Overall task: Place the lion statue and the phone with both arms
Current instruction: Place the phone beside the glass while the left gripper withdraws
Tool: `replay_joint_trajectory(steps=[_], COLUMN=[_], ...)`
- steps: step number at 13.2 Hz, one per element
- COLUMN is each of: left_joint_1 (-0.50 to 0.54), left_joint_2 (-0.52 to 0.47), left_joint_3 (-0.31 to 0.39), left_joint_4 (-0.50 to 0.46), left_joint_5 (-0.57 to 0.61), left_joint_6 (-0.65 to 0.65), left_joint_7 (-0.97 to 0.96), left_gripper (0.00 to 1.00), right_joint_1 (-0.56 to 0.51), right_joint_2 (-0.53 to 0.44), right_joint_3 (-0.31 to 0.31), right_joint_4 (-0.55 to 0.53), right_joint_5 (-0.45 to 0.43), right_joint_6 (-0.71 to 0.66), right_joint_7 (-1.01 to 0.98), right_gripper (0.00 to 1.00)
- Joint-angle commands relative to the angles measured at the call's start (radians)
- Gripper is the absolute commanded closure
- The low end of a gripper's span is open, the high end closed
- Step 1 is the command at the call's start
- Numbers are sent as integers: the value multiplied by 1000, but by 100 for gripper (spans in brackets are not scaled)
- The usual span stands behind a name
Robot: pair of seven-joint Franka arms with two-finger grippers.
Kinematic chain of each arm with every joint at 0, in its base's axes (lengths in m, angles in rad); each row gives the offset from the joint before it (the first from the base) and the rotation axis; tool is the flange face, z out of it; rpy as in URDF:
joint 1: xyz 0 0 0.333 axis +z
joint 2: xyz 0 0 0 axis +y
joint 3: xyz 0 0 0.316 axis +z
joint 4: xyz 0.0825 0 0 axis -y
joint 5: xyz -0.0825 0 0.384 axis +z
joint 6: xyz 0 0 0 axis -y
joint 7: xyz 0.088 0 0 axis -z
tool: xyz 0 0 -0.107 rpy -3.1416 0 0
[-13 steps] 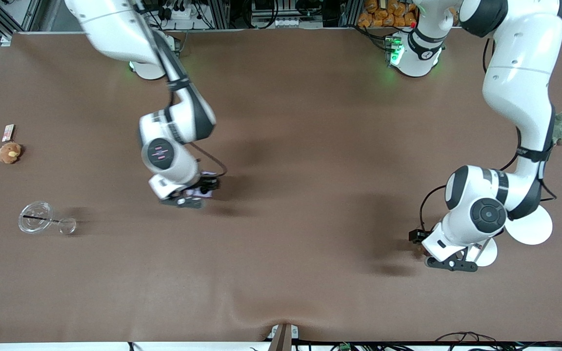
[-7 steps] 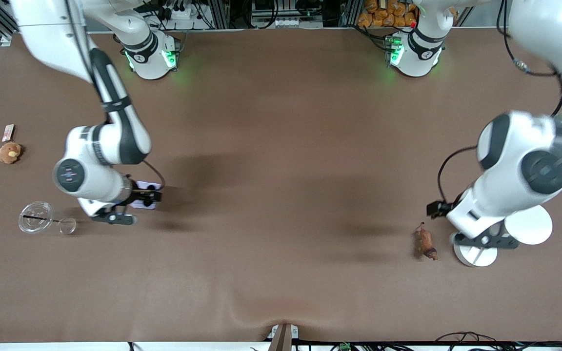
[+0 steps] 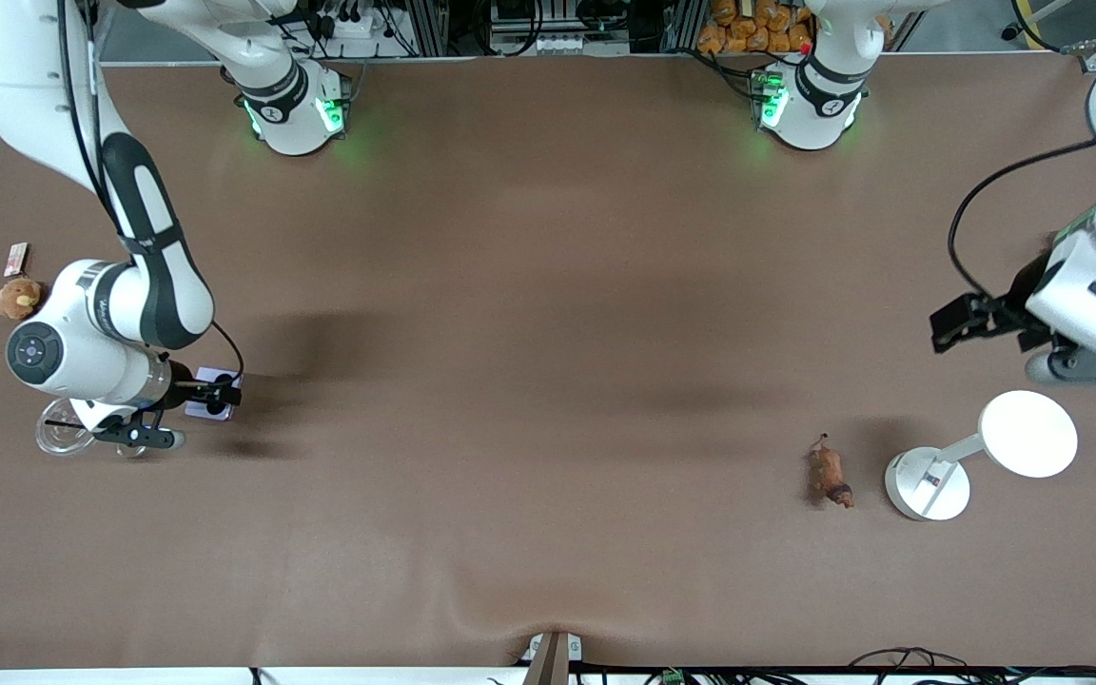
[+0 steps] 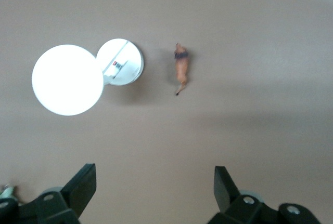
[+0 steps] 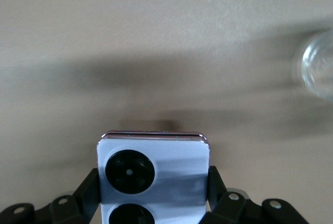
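Observation:
The lion statue (image 3: 831,477) lies on the brown table beside the white stand's base, free of any gripper. It also shows in the left wrist view (image 4: 181,68). My left gripper (image 3: 953,323) is open and empty, up in the air above the table, off to the side of the lion; its fingers (image 4: 83,186) stand wide apart. My right gripper (image 3: 220,392) is shut on the pale lavender phone (image 3: 198,407), low over the table near the clear glass. In the right wrist view the phone (image 5: 153,169) sits between the fingers (image 5: 91,190) with its black camera circles up.
A white stand with a round disc (image 3: 1028,434) and round base (image 3: 929,483) stands next to the lion. A clear glass piece (image 3: 58,438) lies partly under the right arm. An orange-brown plush (image 3: 18,298) and a small card (image 3: 15,257) lie at the right arm's end.
The left gripper let go of the lion, which now lies on the table, and rose away from it. The right arm carried the phone toward its own end of the table.

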Motion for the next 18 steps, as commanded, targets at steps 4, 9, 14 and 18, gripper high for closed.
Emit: replay_joint_trajectory(steps=[4,9,14,18], left_joint_1=[-88,-72,-76,-72], left_joint_2=[-169,-172,-210,-209], left_joint_3=[127,124,109,115], left_joint_4=[-146,-81,-83,-84], left_joint_5=[-79,-85,-76,-72], left_joint_6=[-103,-176,-202,-215], left_joint_7=[103,109,114,196], left_gripper=[0,0,0,0], right_joint_1=[-40,-41,-35,-32], right_joint_2=[61,29,-12,-61], right_joint_3=[23,23,26,72], right_joint_4=[15,74,390,611], right_joint_5=[1,1,4,76], right_joint_6=[71,-16,-537,-812], right_joint_7=[-72,-72,-70,-67], right_gripper=[98,0,0,0])
